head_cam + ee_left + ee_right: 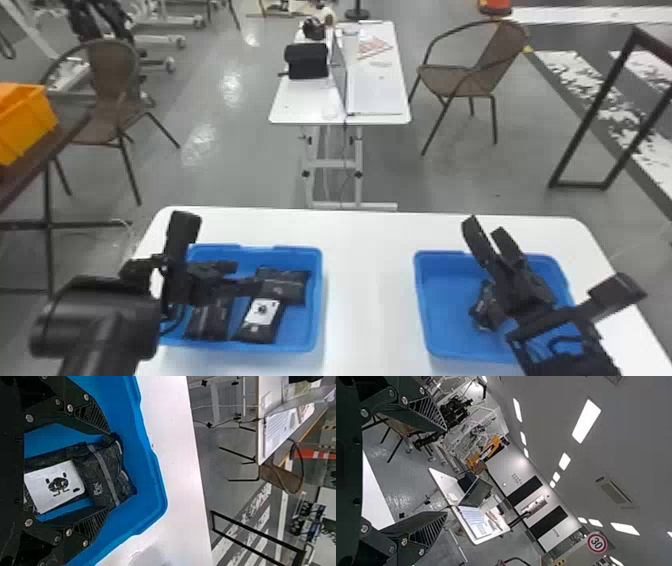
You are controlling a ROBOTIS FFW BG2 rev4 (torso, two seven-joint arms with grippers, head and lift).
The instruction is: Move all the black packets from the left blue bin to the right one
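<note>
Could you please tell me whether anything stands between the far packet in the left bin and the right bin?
Yes, the left bin's right wall does; the right gripper, seen across the right bin, might also hinder a drop.

Left gripper (245, 277): is spreading its fingers on either side of black packets (105, 469)
White label (59, 498): is showing on one
Blue bin (152, 494): is holding them on a white table (174, 455)
Background: chair (279, 477) is standing near another table (261, 431)
</note>
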